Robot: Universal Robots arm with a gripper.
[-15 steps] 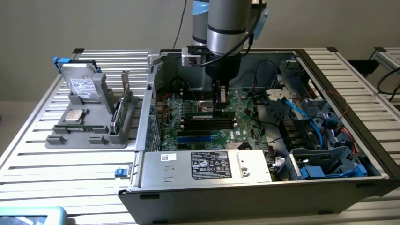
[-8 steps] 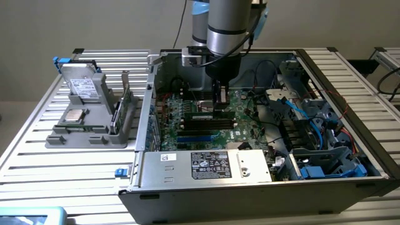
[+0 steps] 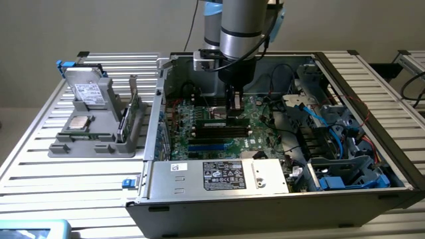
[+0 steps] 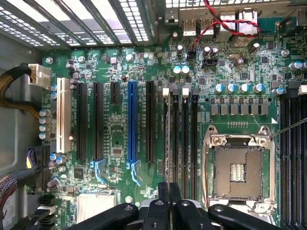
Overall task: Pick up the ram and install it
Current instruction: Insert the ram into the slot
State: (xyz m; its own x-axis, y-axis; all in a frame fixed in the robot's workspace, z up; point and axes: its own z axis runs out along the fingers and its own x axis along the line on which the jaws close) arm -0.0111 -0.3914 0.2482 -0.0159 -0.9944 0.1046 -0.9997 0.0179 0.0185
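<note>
You have one motherboard (image 4: 115, 129) carrying one white slot (image 4: 61, 115), one blue slot (image 4: 133, 120), four black expansion slots (image 4: 81, 120), one processor socket (image 4: 237, 172) and eight memory slots (image 4: 184, 134) between them; also two rams (image 3: 214, 121), one hard drive (image 3: 87, 92), one processor chip (image 3: 80, 122) and one power supply (image 3: 219, 175).

readable words: DELL | silver box (image 3: 265, 172) at the computer's front: big black-and-white label (image 3: 224, 176), print too small to read | beside that label, toward the exterior view's left: small white sticker (image 3: 177, 167), can't be read | green board (image 4: 117, 127) behind the silver box: tiny white print, reads DELL
</note>
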